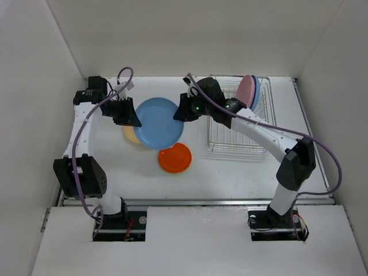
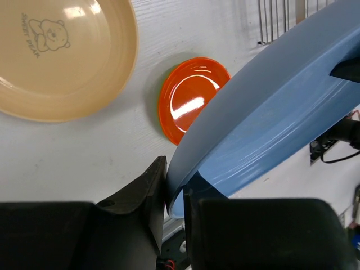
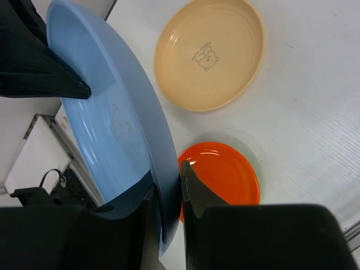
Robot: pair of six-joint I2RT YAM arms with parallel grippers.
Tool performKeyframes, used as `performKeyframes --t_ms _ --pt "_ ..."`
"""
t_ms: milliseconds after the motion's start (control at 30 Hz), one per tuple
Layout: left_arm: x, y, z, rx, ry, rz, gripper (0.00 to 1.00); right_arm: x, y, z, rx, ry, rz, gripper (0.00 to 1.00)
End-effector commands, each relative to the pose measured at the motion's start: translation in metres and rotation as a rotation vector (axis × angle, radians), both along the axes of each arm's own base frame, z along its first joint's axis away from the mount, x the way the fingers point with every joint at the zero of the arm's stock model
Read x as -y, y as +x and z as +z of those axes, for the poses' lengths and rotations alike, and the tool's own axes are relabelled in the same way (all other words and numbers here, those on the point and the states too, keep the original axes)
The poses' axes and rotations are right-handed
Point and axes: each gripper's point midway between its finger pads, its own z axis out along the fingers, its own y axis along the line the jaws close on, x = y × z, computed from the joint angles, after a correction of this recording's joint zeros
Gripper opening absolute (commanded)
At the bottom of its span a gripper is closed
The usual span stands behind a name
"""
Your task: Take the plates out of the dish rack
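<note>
A light blue plate point(image 1: 158, 125), judged stiff and slick, is clamped at opposite rims by left hand point(image 1: 135, 121) and right hand point(image 1: 179, 115).

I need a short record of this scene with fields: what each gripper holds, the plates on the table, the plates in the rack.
left gripper: shut on the rim of the light blue plate
right gripper: shut on the opposite rim of the same plate
on table: pale yellow plate, orange plate
in dish rack: pink plate and darker blue plate, upright, far right corner
</note>
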Motion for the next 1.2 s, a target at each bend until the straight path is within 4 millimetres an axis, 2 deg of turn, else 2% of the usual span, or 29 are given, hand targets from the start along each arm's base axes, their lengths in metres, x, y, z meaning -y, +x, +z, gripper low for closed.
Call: performKeyframes --t_ms 0,100,200,233,333,367,467,567,667,733,767,800,833,867,900,933,967,1067,1100,1167 --pt "-0.064 0.010 -0.023 -0.084 0.163 0.184 0.00 0.073 0.044 0.058 0.108 0.016 -0.281 0.06" --pt "-0.058 0.014 -0.023 -0.100 0.100 0.169 0.00 0.074 0.046 0.049 0.082 0.015 -0.264 0.10" --pt "-0.044 0.014 -0.013 -0.083 0.019 0.125 0.00 0.060 0.042 0.056 0.081 0.065 -0.189 0.19" --pt "-0.041 0.014 -0.012 -0.075 0.004 0.111 0.00 0.052 0.044 0.048 0.068 0.071 -0.164 0.24" --pt "-0.031 0.006 -0.007 -0.068 -0.050 0.060 0.00 0.038 0.042 0.041 0.037 0.100 -0.101 0.25" --pt "-0.029 0.003 -0.006 -0.075 -0.060 0.049 0.00 0.035 0.042 0.046 0.046 0.126 -0.089 0.25" --pt "-0.022 -0.004 -0.005 -0.086 -0.101 0.012 0.00 0.022 0.038 0.044 0.021 0.168 -0.029 0.25" --pt "-0.018 -0.004 -0.004 -0.084 -0.125 0.004 0.00 0.019 0.039 0.039 0.000 0.170 -0.026 0.35" --pt "-0.039 0.007 -0.022 -0.100 -0.035 0.092 0.00 0.027 0.041 0.035 -0.001 0.144 -0.070 0.44" --pt "-0.054 0.015 -0.029 -0.117 -0.006 0.167 0.00 0.033 0.039 0.047 0.022 0.146 -0.094 0.49" --pt "-0.065 0.019 -0.037 -0.143 -0.002 0.211 0.00 0.040 0.039 0.045 0.027 0.123 -0.118 0.49" --pt "-0.073 0.026 -0.041 -0.141 0.017 0.240 0.00 0.045 0.036 0.055 0.045 0.126 -0.135 0.50" --pt "-0.078 0.031 -0.045 -0.157 0.035 0.277 0.00 0.052 0.034 0.053 0.045 0.104 -0.151 0.50" --pt "-0.093 0.037 -0.048 -0.158 0.081 0.321 0.00 0.059 0.037 0.061 0.073 0.099 -0.193 0.51" --pt "-0.098 0.043 -0.059 -0.178 0.099 0.329 0.00 0.065 0.034 0.056 0.066 0.082 -0.212 0.51" --pt "-0.100 0.046 -0.062 -0.191 0.104 0.339 0.00 0.072 0.029 0.070 0.094 0.095 -0.228 0.55" --pt "-0.102 0.051 -0.062 -0.187 0.104 0.339 0.00 0.077 0.027 0.075 0.104 0.095 -0.242 0.56" --pt "-0.098 0.062 -0.076 -0.221 0.089 0.318 0.00 0.095 0.025 0.079 0.117 0.065 -0.294 0.58" --pt "-0.101 0.068 -0.075 -0.218 0.099 0.322 0.00 0.096 0.026 0.078 0.126 0.056 -0.299 0.58" --pt "-0.095 0.076 -0.087 -0.247 0.117 0.309 0.00 0.099 0.022 0.077 0.115 0.047 -0.298 0.58"
